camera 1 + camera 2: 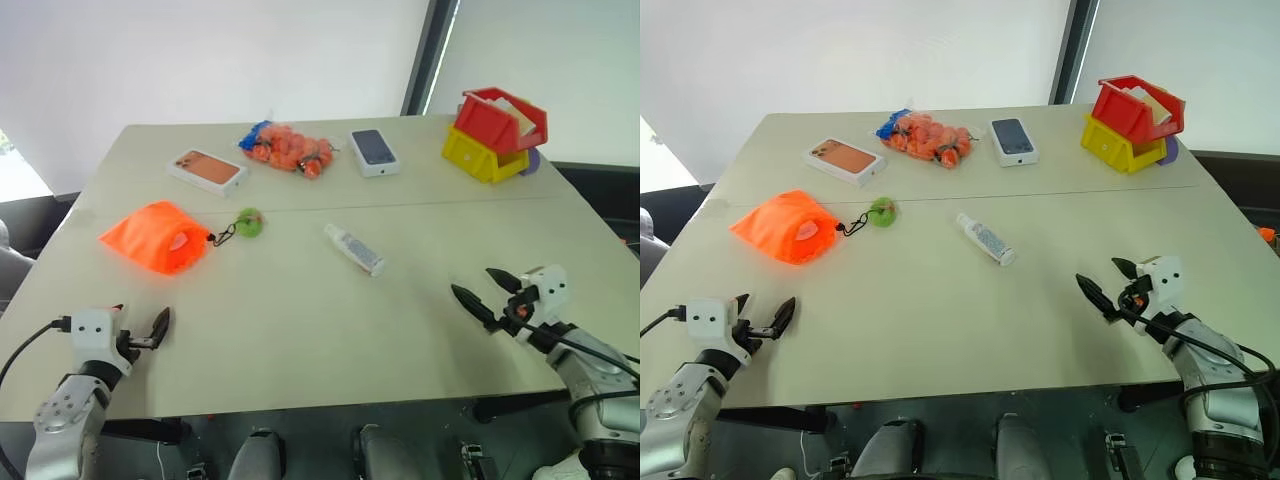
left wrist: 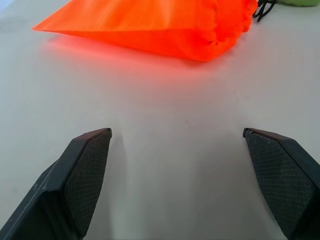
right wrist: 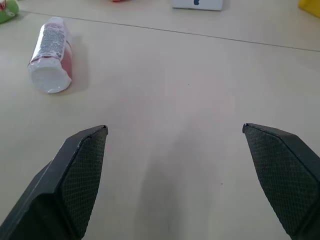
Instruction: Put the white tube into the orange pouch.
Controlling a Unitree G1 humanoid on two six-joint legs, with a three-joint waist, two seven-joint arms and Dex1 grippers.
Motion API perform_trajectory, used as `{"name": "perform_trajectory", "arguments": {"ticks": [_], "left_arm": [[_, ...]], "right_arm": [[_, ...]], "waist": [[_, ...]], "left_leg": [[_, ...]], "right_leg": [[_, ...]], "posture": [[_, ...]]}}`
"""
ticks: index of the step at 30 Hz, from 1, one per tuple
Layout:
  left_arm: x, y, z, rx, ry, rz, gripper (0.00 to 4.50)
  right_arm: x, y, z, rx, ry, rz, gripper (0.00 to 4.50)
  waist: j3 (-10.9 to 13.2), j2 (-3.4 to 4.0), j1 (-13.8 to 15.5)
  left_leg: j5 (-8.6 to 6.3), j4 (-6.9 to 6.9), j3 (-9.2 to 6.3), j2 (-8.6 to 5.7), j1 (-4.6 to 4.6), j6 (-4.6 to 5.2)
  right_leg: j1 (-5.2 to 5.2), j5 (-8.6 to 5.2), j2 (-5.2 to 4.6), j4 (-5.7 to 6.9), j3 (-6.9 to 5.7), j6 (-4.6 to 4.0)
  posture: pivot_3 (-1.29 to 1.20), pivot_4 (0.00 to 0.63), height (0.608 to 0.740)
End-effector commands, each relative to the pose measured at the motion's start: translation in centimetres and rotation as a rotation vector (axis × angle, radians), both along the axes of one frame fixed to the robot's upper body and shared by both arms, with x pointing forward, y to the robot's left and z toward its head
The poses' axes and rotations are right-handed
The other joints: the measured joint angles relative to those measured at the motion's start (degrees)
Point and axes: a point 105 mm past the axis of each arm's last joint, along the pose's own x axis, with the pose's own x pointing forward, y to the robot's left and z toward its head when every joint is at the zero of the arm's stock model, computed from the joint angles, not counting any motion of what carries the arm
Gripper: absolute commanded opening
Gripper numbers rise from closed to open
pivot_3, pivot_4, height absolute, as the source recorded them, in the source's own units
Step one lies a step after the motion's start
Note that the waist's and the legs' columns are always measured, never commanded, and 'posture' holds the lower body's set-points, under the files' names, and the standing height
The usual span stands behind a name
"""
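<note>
Pale beige tabletop (image 1: 300,330), near to far. We hold the left gripper (image 1: 140,335) and right gripper (image 1: 487,292) at the near edge, jaws spread wide and empty. Mid-table lies the slim white cylindrical tube (image 1: 354,248), probably light, stiff and apt to roll: we would pinch mid-body. Left of it, well apart, the soft neon-orange fabric pouch (image 1: 155,236) looks limp.
</note>
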Motion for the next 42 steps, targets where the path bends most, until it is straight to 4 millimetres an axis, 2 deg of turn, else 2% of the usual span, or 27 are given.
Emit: {"name": "perform_trajectory", "arguments": {"ticks": [1, 8, 10, 16, 19, 24, 27, 32, 38, 42], "left_arm": [[0.1, -0.1, 0.9, 0.016, -0.038, -0.001, 4.5], [0.9, -2.2, 1.8, 0.03, -0.097, -0.039, 4.5], [1.3, -3.3, 2.7, 0.057, -0.142, -0.04, 4.5], [1.8, -6.8, 4.8, 0.236, -0.241, -0.132, 4.5], [2.4, -7.5, 5.5, 0.351, -0.26, -0.114, 4.5], [3.9, -7.1, 6.5, 0.584, -0.26, -0.043, 4.5], [5.3, -6.7, 7.2, 0.696, -0.246, -0.012, 4.5], [8.1, -5.5, 7.8, 0.716, -0.206, 0.054, 4.5], [10.3, -4.4, 7.5, 0.736, -0.149, 0.099, 4.5], [10.5, -3.3, 7.5, 0.727, -0.122, 0.147, 4.5]], "right_arm": [[0.1, 0.0, 1.1, -0.011, -0.046, 0.005, 4.49], [0.2, 0.7, 1.0, -0.015, -0.052, 0.021, 4.49], [0.3, 1.2, 1.1, -0.013, -0.055, 0.035, 4.49], [0.9, 2.9, 1.1, -0.002, -0.056, 0.098, 4.49], [1.1, 3.8, 1.3, 0.008, -0.067, 0.133, 4.49], [0.6, 6.7, 2.4, 0.034, -0.084, 0.249, 4.49], [-0.2, 10.3, 3.2, 0.045, -0.098, 0.381, 4.49], [-1.2, 15.8, 4.0, 0.083, -0.128, 0.531, 4.49], [-1.8, 18.7, 3.5, 0.107, -0.125, 0.593, 4.49], [-1.9, 19.0, 3.2, 0.104, -0.122, 0.59, 4.49]], "waist": [[0.0, 0.0, -0.01], [0.02, -0.03, 0.06], [0.02, -0.03, 0.06], [0.0, 0.0, 0.0], [0.0, 0.0, 0.05], [0.01, -0.01, 0.1], [0.01, 0.0, 0.12], [0.01, -0.02, 0.01], [0.0, -0.09, 0.17], [-0.01, -0.09, 0.12]], "left_leg": [[0.0, 0.0, 0.0, 0.0, 0.0, 0.0], [-0.01, 0.01, 0.0, 0.0, -0.02, -0.02], [0.0, 0.0, 0.0, 0.0, -0.02, -0.01], [0.06, -0.01, 0.01, 0.0, -0.03, 0.09], [0.06, -0.01, 0.0, 0.0, -0.02, 0.1], [0.07, -0.03, -0.01, 0.0, -0.03, 0.11], [0.07, -0.05, -0.02, 0.0, -0.02, 0.11], [0.07, -0.07, -0.03, 0.0, 0.0, 0.11], [0.08, -0.09, -0.04, -0.01, -0.03, 0.11], [0.09, -0.11, -0.07, 0.0, -0.02, 0.11]], "right_leg": [[0.0, 0.0, 0.0, 0.0, 0.0, 0.0], [0.01, 0.0, 0.0, -0.03, 0.0, 0.0], [0.03, 0.0, -0.01, -0.04, 0.0, 0.0], [0.25, 0.01, 0.02, -0.03, 0.01, -0.01], [0.25, 0.01, 0.03, -0.02, 0.01, -0.01], [0.26, 0.01, 0.05, 0.0, 0.0, 0.0], [0.25, 0.01, 0.06, 0.01, -0.01, 0.0], [0.2, 0.02, 0.09, 0.12, -0.02, 0.02], [0.21, 0.06, 0.1, 0.14, -0.05, -0.03], [0.19, 0.07, 0.12, 0.21, -0.06, -0.02]], "posture": [[0.0, 0.15, 0.74], [0.0, 0.15, 0.74], [0.0, 0.15, 0.74], [0.0, 0.15, 0.74], [0.0, 0.15, 0.74], [0.0, 0.15, 0.74], [0.0, 0.15, 0.74], [0.0, 0.15, 0.74], [0.0, 0.15, 0.74], [0.0, 0.15, 0.74]]}}
